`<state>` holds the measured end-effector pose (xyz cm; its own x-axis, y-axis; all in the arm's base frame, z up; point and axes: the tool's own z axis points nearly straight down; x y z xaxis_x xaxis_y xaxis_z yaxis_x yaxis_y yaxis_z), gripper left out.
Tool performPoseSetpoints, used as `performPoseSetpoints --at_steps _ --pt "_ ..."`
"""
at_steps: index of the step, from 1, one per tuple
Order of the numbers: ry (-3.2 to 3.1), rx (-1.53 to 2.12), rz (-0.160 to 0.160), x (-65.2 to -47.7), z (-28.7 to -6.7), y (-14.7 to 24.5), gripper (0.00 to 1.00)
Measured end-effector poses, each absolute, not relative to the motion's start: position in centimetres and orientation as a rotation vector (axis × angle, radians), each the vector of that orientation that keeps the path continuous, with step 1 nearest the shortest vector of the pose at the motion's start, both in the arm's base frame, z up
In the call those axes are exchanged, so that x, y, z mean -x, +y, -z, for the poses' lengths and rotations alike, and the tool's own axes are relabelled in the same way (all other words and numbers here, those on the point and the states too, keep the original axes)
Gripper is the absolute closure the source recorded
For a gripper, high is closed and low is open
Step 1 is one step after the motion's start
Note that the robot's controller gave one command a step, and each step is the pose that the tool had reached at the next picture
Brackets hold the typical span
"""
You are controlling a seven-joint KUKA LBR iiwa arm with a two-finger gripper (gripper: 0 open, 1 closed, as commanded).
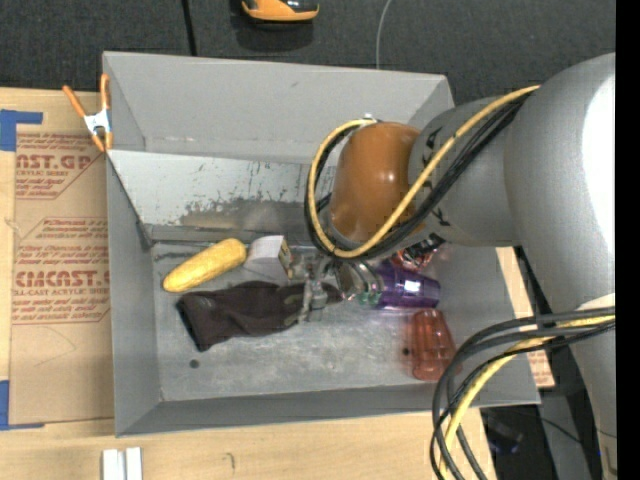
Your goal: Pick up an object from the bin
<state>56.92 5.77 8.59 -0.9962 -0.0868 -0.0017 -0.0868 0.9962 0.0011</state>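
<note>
Hanging low over the floor of the grey metal bin [130, 318], my end effector [312, 290] sits about the middle of it, at the right-hand end of a dark brown crumpled piece of cloth [240, 311]. Its metal tip meets that end of the cloth, where the fabric bunches up against it. Whether the cloth is actually pinched I cannot tell, and how far my end effector stands open I cannot tell either, since its parts are hard to pick out from the clutter around them.

The cloth stretches away from my end effector to the left in the camera view, lying on the bin floor. Up and to the left of my end effector lies a yellow corn-cob-shaped toy [205, 265], slanted, just above the cloth. Between that toy and my end effector is a small white and grey block [266, 252]. Just to the right of my end effector, a translucent purple plastic piece [408, 291] lies on its side. Farther right and lower, near the bin's front wall, lies a translucent red ribbed plastic piece [430, 344]. Above my end effector, my rounded orange wrist cover [370, 183] and looping yellow and black cables [318, 193] hang over the back of the bin.
</note>
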Motion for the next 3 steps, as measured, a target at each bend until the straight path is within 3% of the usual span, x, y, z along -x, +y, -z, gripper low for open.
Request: performPoseSetpoints --at_steps 1,2,3 --pt "3.137 0.136 -0.001 -56.91 -8.58 5.75 0.0" --pt "3.137 0.137 -0.002 -56.91 -8.58 5.76 1.0" --pt "3.137 0.137 -0.002 -56.91 -8.58 5.76 1.0"
